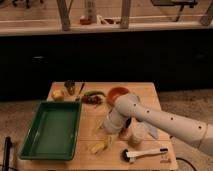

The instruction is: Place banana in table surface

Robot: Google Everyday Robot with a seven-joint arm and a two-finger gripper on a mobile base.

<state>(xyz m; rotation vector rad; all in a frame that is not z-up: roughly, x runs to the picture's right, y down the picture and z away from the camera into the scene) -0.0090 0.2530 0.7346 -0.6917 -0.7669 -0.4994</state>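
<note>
The robot's arm (165, 122) is a thick cream-white tube, bulging at its rounded joint, with a row of small dark dots (screws or holes, unclear) along its length. Its pale pincer (107, 132) hangs low over the middle of the counter (145, 92).

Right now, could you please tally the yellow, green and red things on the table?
Yellow: 2, banana and round fruit
Green: 2, tray and vegetable
Red: 2, bowl and grapes
Total: 6
The gripper is right by the banana, over the table.
</note>
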